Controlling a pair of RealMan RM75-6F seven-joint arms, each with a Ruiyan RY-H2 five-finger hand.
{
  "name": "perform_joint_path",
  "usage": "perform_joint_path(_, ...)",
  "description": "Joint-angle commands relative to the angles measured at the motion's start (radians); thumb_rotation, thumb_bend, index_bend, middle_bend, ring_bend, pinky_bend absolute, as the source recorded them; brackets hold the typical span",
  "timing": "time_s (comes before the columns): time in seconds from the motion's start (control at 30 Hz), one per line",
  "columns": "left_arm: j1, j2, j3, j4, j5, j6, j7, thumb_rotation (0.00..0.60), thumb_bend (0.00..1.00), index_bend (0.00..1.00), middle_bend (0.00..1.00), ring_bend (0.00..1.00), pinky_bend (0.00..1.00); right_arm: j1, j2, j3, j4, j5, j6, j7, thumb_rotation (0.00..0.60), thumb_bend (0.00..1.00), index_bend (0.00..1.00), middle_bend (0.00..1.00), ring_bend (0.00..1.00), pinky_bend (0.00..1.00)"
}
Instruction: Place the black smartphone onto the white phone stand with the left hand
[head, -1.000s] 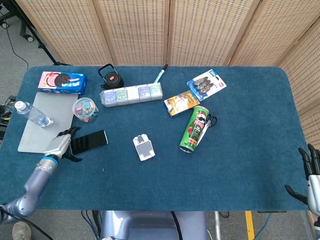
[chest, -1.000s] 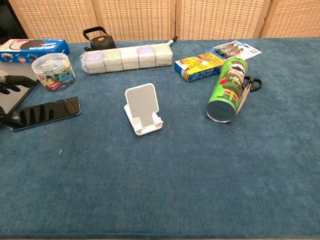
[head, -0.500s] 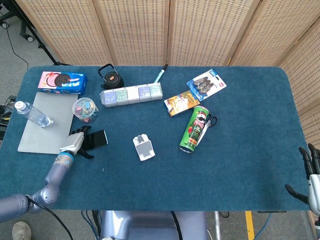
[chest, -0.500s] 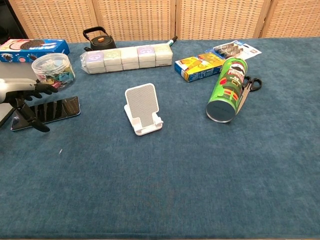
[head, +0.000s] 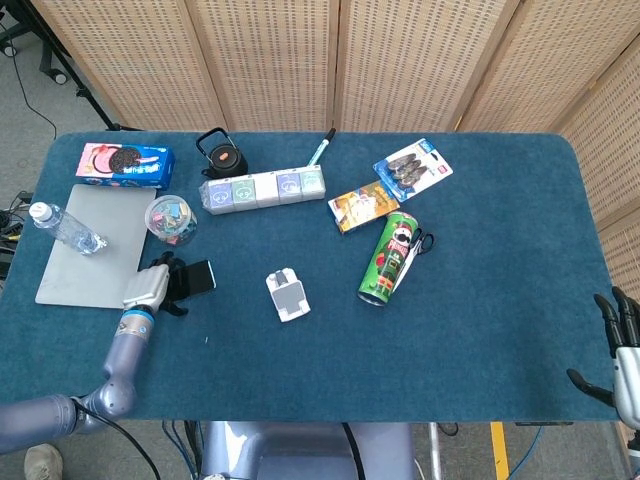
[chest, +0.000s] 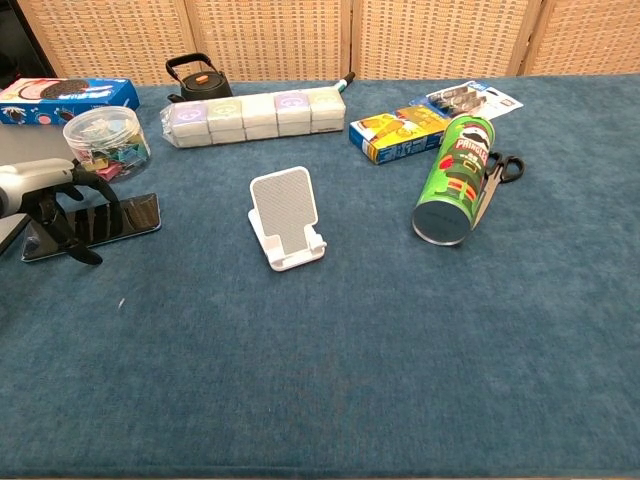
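Note:
The black smartphone (head: 201, 276) (chest: 128, 216) lies flat on the blue table left of centre. My left hand (head: 159, 283) (chest: 52, 199) arches over its left half, fingers (chest: 98, 196) curved down onto the screen and the thumb (chest: 72, 244) reaching to the cloth at the near edge. The phone is not lifted, and I see no closed grip. The white phone stand (head: 288, 295) (chest: 286, 215) stands upright with nothing on it, a hand's width to the right of the phone. My right hand (head: 622, 352) hangs off the table's right front corner, fingers apart, holding nothing.
A clear tub of clips (chest: 103, 139) and a grey laptop (head: 92, 243) with a water bottle (head: 62, 226) lie just behind and left of the phone. Also there: a kettle (head: 221, 153), a row of boxes (head: 262, 187), a green chips can (chest: 452, 178), scissors (chest: 496, 175).
My left hand has moved right from the phone's left end to above it, and its fingers have come down over the screen. The phone, stand and right hand have not moved.

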Motion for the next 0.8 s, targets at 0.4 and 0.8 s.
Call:
perform_joint_path(0.4, 0.03, -0.038, -0.022, 0.016, 0.06, 0.032, -0.038, 0.6, 0.31, 0.55, 0.35, 0.31, 0.47, 0.003, 0.002, -0.002, -0.005, 0.004, -0.007, 0.007, 0.6, 0.0, 0.0, 0.0, 0.0, 0.0)
perform_joint_path(0.8, 0.066, -0.019, -0.042, -0.061, 0.196, 0.078, -0.089, 0.6, 0.39, 0.62, 0.42, 0.39, 0.53, 0.005, 0.005, -0.002, -0.009, 0.005, -0.009, 0.012, 0.6, 0.0, 0.0, 0.0, 0.0, 0.0)
